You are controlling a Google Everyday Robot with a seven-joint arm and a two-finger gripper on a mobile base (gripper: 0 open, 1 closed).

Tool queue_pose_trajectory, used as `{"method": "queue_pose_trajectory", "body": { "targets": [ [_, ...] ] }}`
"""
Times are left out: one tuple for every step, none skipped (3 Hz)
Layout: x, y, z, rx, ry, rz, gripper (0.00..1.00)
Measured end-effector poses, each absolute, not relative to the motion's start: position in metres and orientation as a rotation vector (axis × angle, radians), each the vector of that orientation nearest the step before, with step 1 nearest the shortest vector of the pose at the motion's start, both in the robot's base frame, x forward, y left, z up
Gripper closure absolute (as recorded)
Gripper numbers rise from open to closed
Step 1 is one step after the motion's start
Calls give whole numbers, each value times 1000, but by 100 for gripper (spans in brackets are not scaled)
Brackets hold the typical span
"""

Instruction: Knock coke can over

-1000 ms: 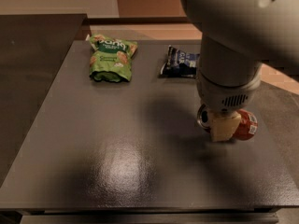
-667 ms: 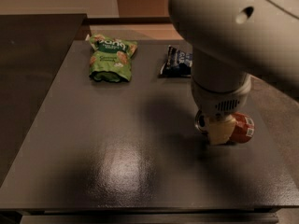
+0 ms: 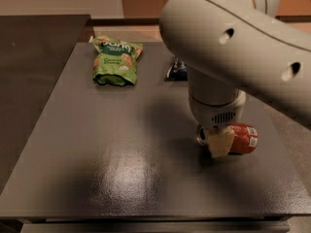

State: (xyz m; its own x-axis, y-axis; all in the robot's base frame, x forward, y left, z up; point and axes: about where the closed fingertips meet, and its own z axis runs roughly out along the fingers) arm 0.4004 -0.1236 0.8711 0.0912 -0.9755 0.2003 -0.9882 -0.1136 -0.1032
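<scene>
The red coke can lies on its side on the dark table, at the right. Its silver end faces left and is mostly hidden behind the gripper. My gripper hangs straight down from the big pale arm and sits right against the can's left end, its cream fingertip in front of the can.
A green snack bag lies at the table's back left. A dark blue snack bag lies at the back middle, partly hidden by the arm. The table's right edge runs close to the can. A darker counter stands at the left.
The arm has swung left and lower across the view, covering more of the blue bag. The can has moved down and a little left in the view with the gripper.
</scene>
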Motion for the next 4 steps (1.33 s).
{"method": "queue_pose_trajectory", "body": {
  "targets": [
    [399,-116,866,2290,-2028,313,36],
    [400,-115,868,2299,-2037,325,12],
    [401,-113,869,2307,-2043,334,0],
    [401,-113,869,2307,-2043,334,0]
  ]
}}
